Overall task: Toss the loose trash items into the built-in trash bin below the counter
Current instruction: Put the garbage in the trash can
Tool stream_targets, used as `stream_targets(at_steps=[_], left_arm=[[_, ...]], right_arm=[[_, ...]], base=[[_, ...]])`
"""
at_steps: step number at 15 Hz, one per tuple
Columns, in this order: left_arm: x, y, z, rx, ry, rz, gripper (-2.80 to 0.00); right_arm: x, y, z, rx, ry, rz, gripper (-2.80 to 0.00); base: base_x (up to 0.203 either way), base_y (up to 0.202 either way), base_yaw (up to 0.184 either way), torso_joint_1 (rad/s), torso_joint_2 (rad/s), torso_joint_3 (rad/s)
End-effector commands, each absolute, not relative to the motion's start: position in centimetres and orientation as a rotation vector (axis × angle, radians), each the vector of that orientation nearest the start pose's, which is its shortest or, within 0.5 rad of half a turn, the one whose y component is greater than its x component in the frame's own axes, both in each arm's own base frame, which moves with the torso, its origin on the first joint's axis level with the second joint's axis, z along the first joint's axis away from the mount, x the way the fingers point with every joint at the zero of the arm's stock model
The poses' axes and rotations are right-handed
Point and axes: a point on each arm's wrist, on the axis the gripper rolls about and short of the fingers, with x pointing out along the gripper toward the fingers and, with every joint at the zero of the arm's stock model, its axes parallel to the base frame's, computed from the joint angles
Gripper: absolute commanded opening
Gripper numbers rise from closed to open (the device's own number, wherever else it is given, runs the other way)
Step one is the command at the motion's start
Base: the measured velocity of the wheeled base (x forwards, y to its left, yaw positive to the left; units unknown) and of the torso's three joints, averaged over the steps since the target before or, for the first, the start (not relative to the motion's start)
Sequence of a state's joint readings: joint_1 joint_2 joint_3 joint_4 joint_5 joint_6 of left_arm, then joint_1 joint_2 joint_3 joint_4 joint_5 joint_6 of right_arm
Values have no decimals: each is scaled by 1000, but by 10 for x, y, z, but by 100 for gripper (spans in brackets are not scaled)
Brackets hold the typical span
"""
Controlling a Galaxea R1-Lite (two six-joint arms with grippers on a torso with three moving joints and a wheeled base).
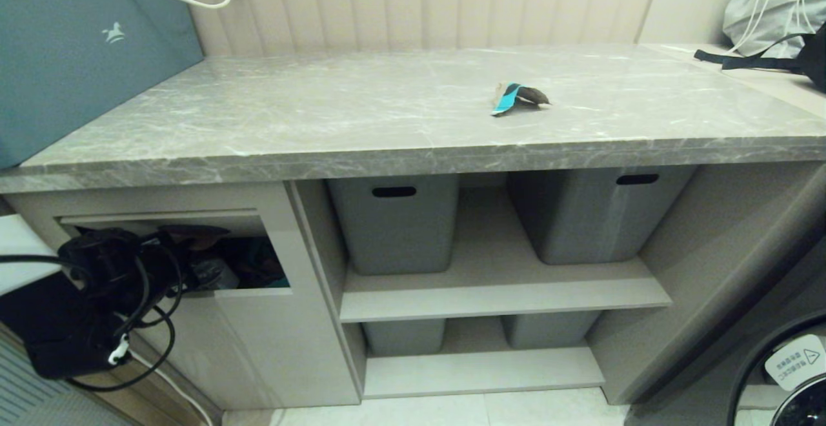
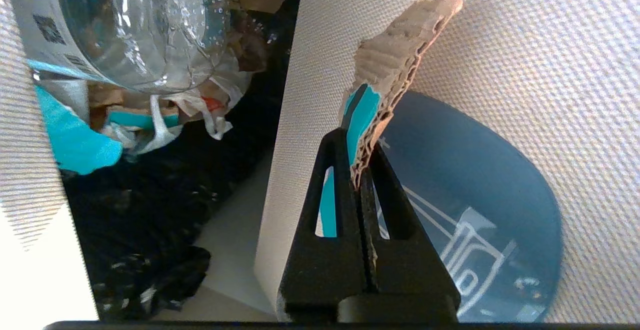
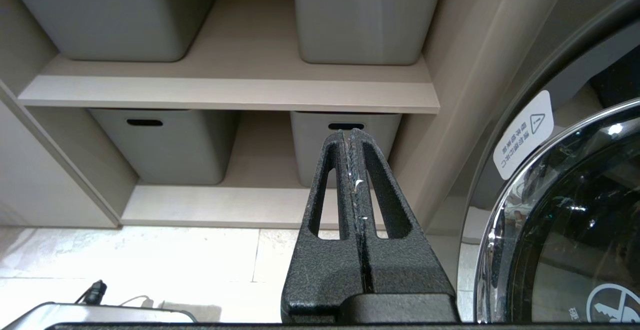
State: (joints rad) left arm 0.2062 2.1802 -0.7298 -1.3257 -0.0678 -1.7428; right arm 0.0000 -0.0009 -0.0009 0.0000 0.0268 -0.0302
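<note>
At the bin flap [image 2: 500,45], the left claw [image 2: 361,170] is pinching one torn cardboard scrap [image 2: 395,70] tight, its long axis pointing away from the fingertips; another scrap [image 1: 516,97] is lying on the table [image 1: 322,116].

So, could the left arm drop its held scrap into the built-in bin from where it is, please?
Probably yes: the left pincer holds the torn turquoise-striped cardboard scrap at the pushed-in beige flap, with the dark bin opening right alongside.
</note>
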Motion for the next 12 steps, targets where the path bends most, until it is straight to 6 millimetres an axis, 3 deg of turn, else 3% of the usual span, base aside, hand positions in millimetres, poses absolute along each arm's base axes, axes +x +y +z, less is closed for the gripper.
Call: stream_targets(at_steps=[1, 10, 11, 12], left_arm=[[363, 72, 69, -1785, -35, 199, -280], [376, 56, 66, -1796, -48, 196, -280], [376, 53, 65, -1796, -39, 193, 0], [377, 50, 65, -1796, -31, 192, 0]], right_arm=[[-23, 1, 76, -31, -3, 28, -280], [-23, 1, 75, -31, -2, 26, -280], [-23, 1, 75, -31, -2, 28, -280], [-23, 1, 76, -31, -3, 27, -280]], base=[[0, 0, 0, 0, 0, 0], [0, 0, 0, 0, 0, 0], [0, 0, 0, 0, 0, 0], [0, 0, 0, 0, 0, 0]])
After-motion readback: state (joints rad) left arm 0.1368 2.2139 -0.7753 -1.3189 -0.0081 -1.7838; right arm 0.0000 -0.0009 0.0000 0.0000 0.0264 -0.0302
